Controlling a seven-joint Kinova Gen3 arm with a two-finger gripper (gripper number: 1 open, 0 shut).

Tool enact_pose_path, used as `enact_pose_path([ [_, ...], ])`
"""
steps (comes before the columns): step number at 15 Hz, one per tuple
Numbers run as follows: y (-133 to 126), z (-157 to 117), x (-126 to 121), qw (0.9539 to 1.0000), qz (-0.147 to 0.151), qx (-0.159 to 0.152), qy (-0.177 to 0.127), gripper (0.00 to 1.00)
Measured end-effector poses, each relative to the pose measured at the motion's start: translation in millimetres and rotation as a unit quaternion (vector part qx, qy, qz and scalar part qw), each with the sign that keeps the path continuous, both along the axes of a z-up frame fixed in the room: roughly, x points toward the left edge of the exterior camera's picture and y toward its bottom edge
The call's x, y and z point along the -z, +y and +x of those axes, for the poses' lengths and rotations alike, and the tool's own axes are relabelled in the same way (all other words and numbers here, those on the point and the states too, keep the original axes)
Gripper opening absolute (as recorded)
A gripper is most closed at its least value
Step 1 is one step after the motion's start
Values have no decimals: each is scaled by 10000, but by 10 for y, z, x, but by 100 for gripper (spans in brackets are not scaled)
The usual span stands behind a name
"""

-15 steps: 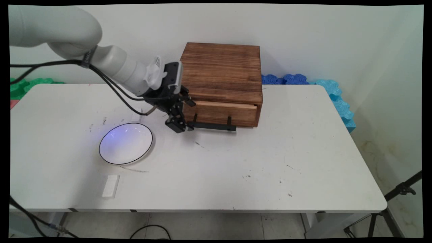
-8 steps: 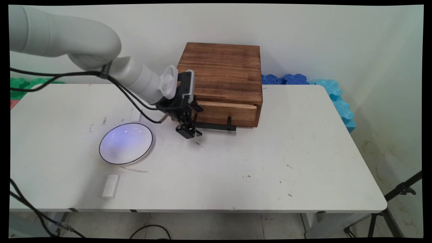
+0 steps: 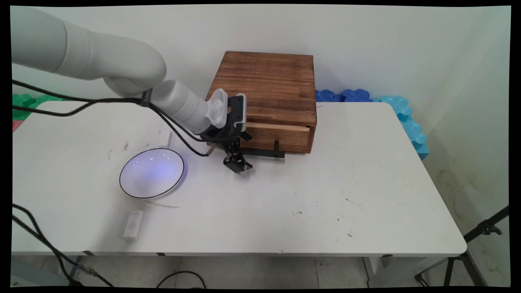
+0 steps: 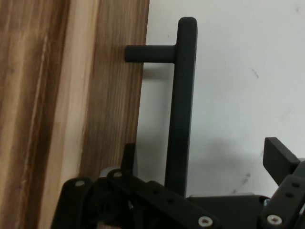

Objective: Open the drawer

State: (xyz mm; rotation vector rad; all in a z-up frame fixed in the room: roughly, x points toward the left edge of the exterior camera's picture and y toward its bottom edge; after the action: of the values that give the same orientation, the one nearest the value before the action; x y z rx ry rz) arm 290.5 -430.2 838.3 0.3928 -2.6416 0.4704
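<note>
Your gripper [image 3: 238, 165] has slid along the front of the wooden drawer box [image 3: 266, 95] since a second ago, coming in from beyond the handle's end toward its middle, and the arm has swung further over the table with it. Nothing else has shifted.

The jaws stand open and straddle the black bar handle [image 4: 183, 105]: in the hand view the bar runs up between the two fingers [image 4: 279, 157], one on the drawer side and one on the table side, with a gap to the outer finger. The drawer front [image 3: 276, 136] sits directly behind the claw and juts out a little from the box.

Off to the claw's arm side, near but apart, lies a white plate [image 3: 151, 173] with a dark rim; beyond it, toward the table's near edge, lies a small white block [image 3: 133, 224].

The white table [image 3: 325, 203] is scuffed with small dark marks. A pale wall stands behind the box, with blue foam tiles [image 3: 366, 97] and green ones [image 3: 24, 103] along its foot.
</note>
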Motion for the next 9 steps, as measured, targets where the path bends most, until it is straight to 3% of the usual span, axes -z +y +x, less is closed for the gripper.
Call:
enact_pose_path([
  [9,-48,-145,199,9999,65,-100,9,100],
])
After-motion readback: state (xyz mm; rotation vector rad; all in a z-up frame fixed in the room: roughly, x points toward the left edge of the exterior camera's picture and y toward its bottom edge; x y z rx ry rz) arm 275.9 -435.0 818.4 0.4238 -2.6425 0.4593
